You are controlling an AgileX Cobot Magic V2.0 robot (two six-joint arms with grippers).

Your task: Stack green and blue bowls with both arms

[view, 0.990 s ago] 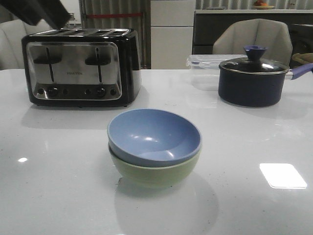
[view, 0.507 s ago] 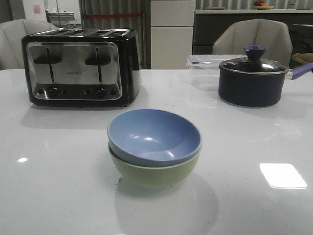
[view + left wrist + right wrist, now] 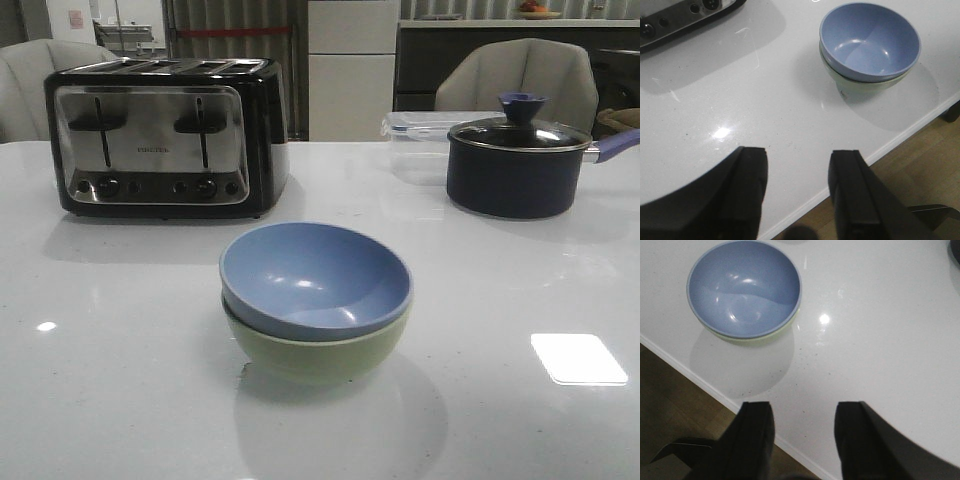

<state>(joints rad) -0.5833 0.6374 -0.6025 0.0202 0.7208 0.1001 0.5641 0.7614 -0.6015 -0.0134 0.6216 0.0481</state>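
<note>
Two bowls nested — blue bowl [image 3: 315, 278] sat inside green bowl [image 3: 318, 352], slightly tilted; left gripper [image 3: 797, 192] and right gripper [image 3: 803, 435] spread, empty — stack at 1 o'clock and 11 o'clock.

One bowl [image 3: 315, 275] nested in the other [image 3: 318, 355], toaster [image 3: 165, 135] behind-left.

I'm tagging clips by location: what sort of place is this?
Likely a home-style kitchen or mock one: a toaster and lidded pot on a white table, with cabinets behind.
</note>
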